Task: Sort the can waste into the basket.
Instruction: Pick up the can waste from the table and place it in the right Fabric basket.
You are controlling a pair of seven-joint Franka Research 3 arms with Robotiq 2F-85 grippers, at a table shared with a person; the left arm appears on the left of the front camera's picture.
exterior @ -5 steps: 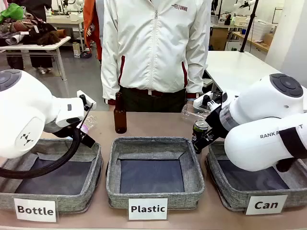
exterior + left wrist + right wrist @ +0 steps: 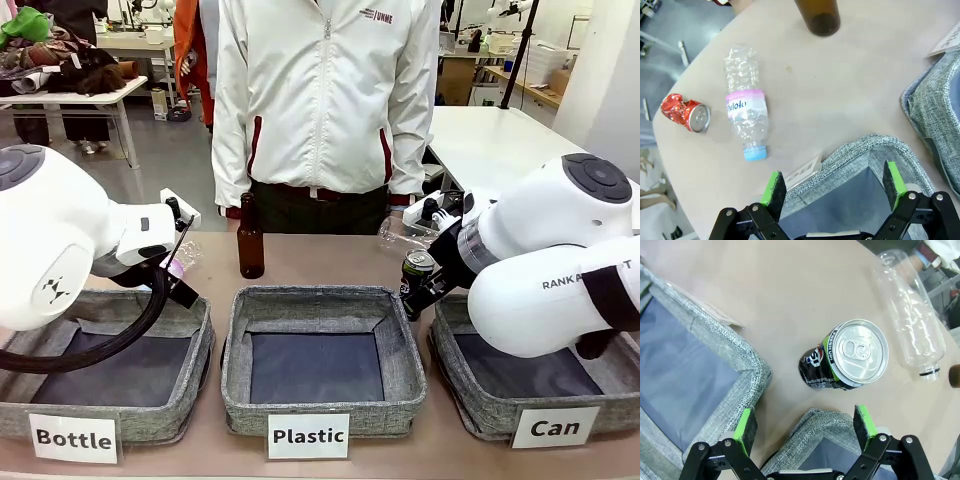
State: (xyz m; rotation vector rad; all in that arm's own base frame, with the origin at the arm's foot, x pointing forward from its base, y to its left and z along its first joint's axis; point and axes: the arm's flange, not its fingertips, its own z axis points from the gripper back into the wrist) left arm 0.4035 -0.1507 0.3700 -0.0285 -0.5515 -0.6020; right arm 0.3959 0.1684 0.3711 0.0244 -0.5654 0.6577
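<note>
A black can [image 2: 850, 357] with a silver top stands upright on the table just beyond my right gripper [image 2: 805, 422], which is open and holds nothing. From the front this can [image 2: 418, 264] sits at the far left corner of the basket [image 2: 470, 395] labelled "Can", with the right gripper [image 2: 412, 298] over that corner. A dented red can [image 2: 685, 112] lies on its side near the table's edge, far from my left gripper [image 2: 832, 182]. The left gripper is open and hovers over a grey basket corner [image 2: 865, 150].
A crushed clear bottle with a pink label [image 2: 746, 107] lies beside the red can. A brown glass bottle [image 2: 250, 240] stands behind the "Plastic" basket [image 2: 320, 300]. Another clear bottle [image 2: 910, 315] lies past the black can. A person in a white jacket [image 2: 320, 100] stands at the far side.
</note>
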